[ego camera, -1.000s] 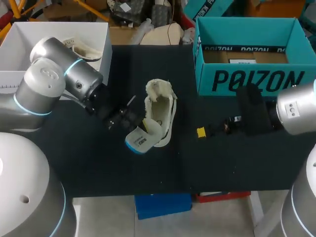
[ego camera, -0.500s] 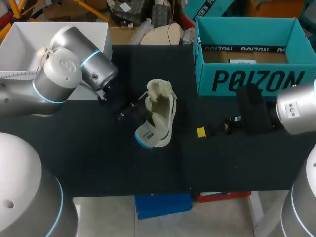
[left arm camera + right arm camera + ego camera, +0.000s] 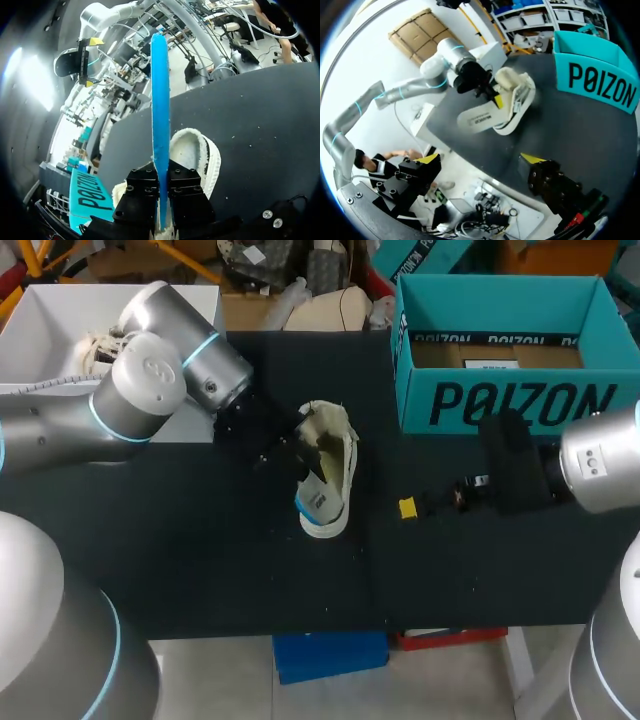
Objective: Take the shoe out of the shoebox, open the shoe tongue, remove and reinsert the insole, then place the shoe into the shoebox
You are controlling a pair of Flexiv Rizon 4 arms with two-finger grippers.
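Black tabletop is spread under both arms, and a teal shoebox is set open at its far right corner. Its interior is seen to hold only a brown cardboard floor.

Near the middle of the table, well apart from the shoebox, a cream shoe is stood on its sole, with its opening turned upward. The left gripper is closed on the insole, which is pinched between both fingers and held on edge. In the left wrist view the insole's blue edge is shown rising straight ahead of the fingers, with the shoe just behind it. From the head view the insole is found at the shoe's mouth, its rear end jutting toward the near table edge. Whether its front end is inside the shoe cannot be told.

The right gripper is held high over the table in front of the shoebox, its fingers spread wide and nothing between them.
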